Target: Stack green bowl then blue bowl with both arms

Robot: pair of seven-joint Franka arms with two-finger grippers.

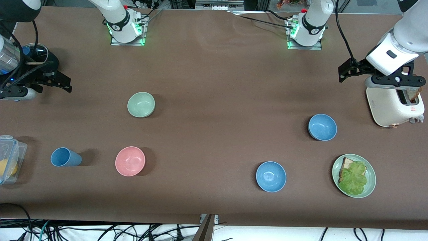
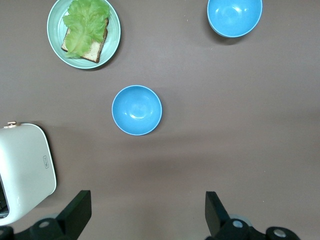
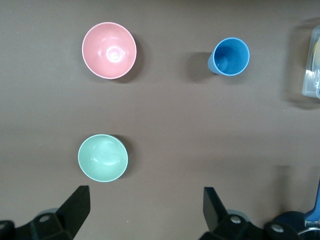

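Both arms are waiting high, fingers apart: right gripper (image 3: pixel 142 212) should be descending straight over the small matte sage-green bowl (image 1: pixel 141 104), pinching its rim; left gripper (image 2: pixel 147 215) hovering near the small sky-blue bowl (image 1: pixel 322 127).

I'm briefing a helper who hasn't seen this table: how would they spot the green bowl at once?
Start at the right arm's base on the brown table; the green bowl sits nearer the front camera than that base. A pink bowl lies nearer the camera still. It is small, deep and empty, unlike the flat green plate carrying bread and lettuce.
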